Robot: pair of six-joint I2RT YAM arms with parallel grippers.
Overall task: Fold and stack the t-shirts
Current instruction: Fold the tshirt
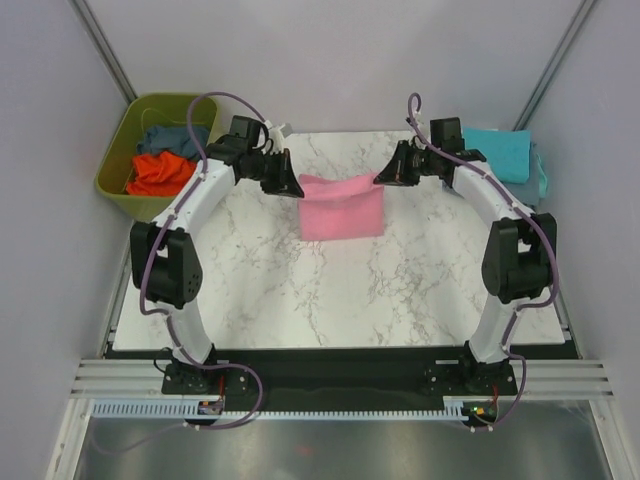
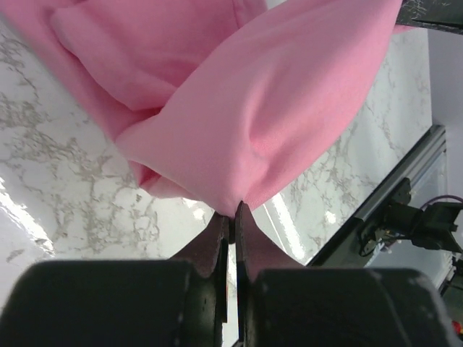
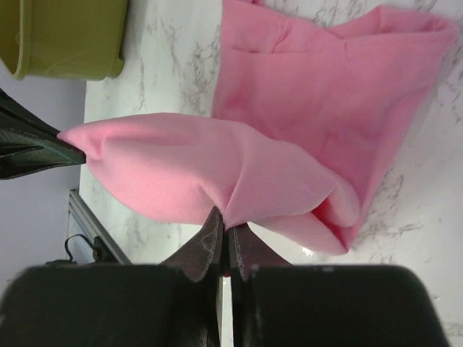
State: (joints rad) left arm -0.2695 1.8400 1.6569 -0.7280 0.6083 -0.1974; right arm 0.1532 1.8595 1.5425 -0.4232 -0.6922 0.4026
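Observation:
A light pink t-shirt [image 1: 342, 208] lies partly folded in the middle of the marble table. My left gripper [image 1: 297, 186] is shut on its near left corner, and my right gripper [image 1: 378, 177] is shut on its near right corner. Both corners are lifted, so the near edge hangs stretched between them. In the left wrist view the pink t-shirt [image 2: 275, 123] bunches at the left gripper [image 2: 234, 211]. The right wrist view shows the same cloth [image 3: 217, 170] pinched at the right gripper [image 3: 227, 228]. A folded turquoise t-shirt [image 1: 500, 153] lies at the far right. Orange [image 1: 160, 172] and slate blue [image 1: 180, 137] t-shirts fill the tub.
An olive-green plastic tub [image 1: 128, 150] stands off the table's far left corner and shows in the right wrist view as the tub [image 3: 65, 40]. The marble table [image 1: 340, 290] has a black front rail. Grey walls enclose the cell.

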